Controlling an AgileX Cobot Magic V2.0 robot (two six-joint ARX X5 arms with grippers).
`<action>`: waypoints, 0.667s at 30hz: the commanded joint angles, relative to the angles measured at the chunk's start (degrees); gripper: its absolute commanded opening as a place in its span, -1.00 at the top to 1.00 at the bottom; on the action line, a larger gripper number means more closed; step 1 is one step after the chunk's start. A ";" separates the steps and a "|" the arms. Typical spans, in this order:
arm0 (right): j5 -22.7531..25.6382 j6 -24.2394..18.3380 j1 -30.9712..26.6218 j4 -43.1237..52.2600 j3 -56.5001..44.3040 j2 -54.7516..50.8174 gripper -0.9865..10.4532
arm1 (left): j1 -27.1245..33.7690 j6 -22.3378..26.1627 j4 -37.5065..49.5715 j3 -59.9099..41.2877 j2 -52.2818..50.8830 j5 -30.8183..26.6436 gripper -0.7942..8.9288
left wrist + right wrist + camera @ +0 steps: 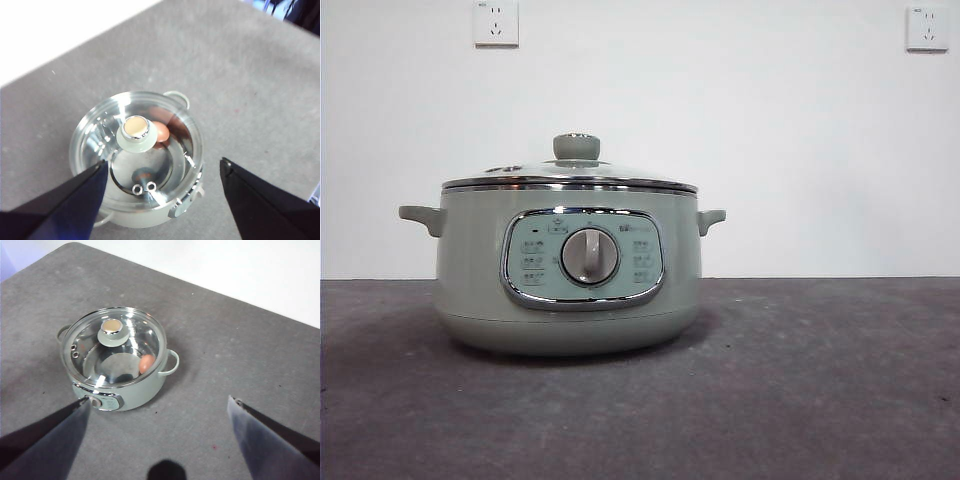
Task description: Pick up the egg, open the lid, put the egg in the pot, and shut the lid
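Pot point(568, 290) sits upright on the grey surface point(820, 380), control panel point(583, 258) with round dial point(590, 256) facing the front camera, one small side handle point(420, 217) out to each flank.

Lid point(570, 178) seated on the pot rim, level, green knob point(577, 147) on top at centre.

Egg point(161, 132) inside the pot, seen through the glass lid in both wrist views. It lies on the pot floor, off-centre, just beside the knob as seen from above and toward the pot wall near one handle. Reddish-brown, whole.

Left end effector point(162, 195) hangs above the pot, jaws spread wide apart, nothing between them; the pot and lid show in the gap below.

Right end effector point(159, 435) also above the surface, off to one side of the pot and well apart from it, jaws wide apart and holding nothing.

Neither arm shows in the front view. Behind the pot, a white wall point(770, 150) with two wall sockets point(496, 22) high up.
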 commanded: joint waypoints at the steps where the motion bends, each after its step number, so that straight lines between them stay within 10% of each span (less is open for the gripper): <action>1: -0.24 -0.04 0.04 -1.42 -0.35 -0.02 0.09 | 0.13 -1.81 -0.85 -0.15 -2.38 0.17 0.08; 7: -0.72 0.02 0.04 -1.42 -0.35 -0.04 0.78 | 0.13 -2.23 -3.02 -0.15 -5.35 0.20 0.85; 20: -1.90 2.21 0.04 -1.40 -0.35 0.37 0.83 | 0.13 -2.23 -4.46 -0.15 -5.64 0.17 0.85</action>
